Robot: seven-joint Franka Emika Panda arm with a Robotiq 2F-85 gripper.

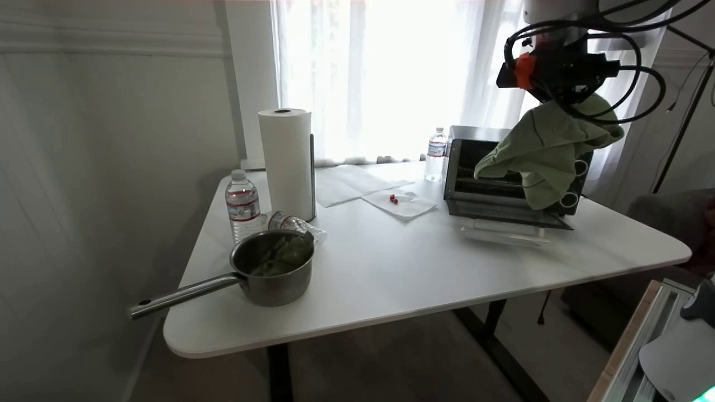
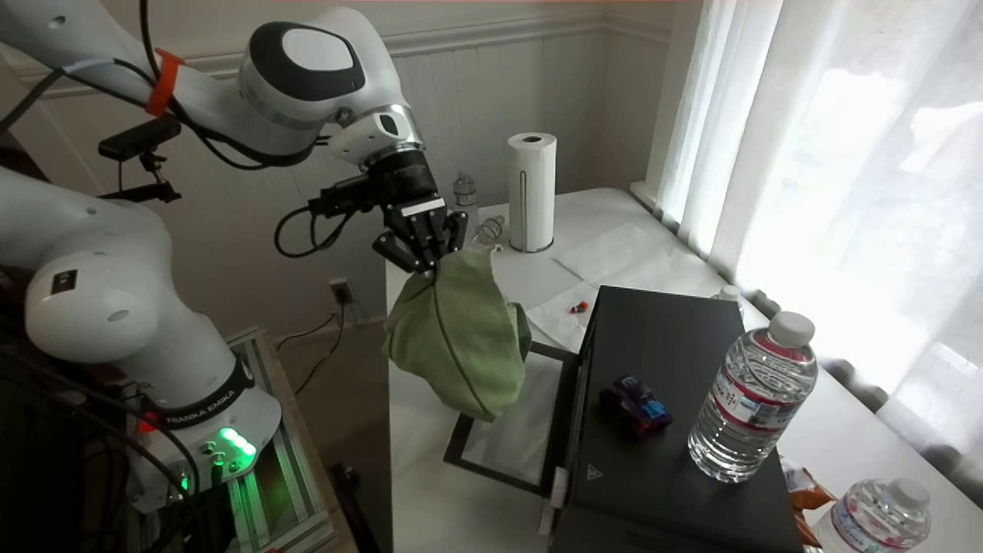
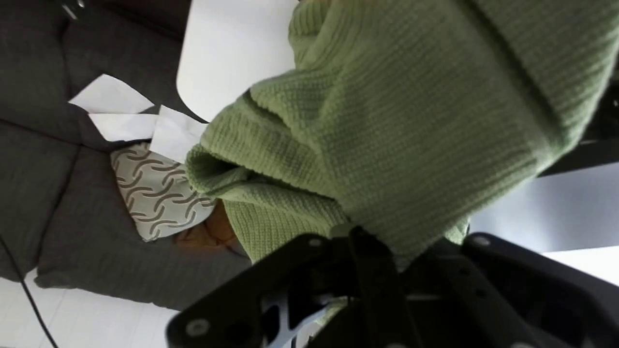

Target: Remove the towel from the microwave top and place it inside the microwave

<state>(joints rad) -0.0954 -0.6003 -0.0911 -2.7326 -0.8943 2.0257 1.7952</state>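
Note:
The green towel (image 1: 550,148) hangs bunched from my gripper (image 2: 432,269), which is shut on one end of it. It also shows in an exterior view (image 2: 468,338) and fills much of the wrist view (image 3: 387,121). The microwave (image 2: 660,330) is a dark toaster-oven-like box, also in an exterior view (image 1: 485,133). Its glass door (image 2: 511,418) is folded down open. The towel hangs in front of the opening, over the door, and hides part of the front in an exterior view. The fingertips in the wrist view (image 3: 382,237) are partly covered by towel.
A water bottle (image 2: 752,399) and a small toy car (image 2: 636,403) are on the microwave top. A clear stand (image 1: 505,233) is under the door. The table also holds a paper towel roll (image 1: 286,162), a pot (image 1: 279,285), bottles (image 1: 243,206) and napkins (image 1: 399,205).

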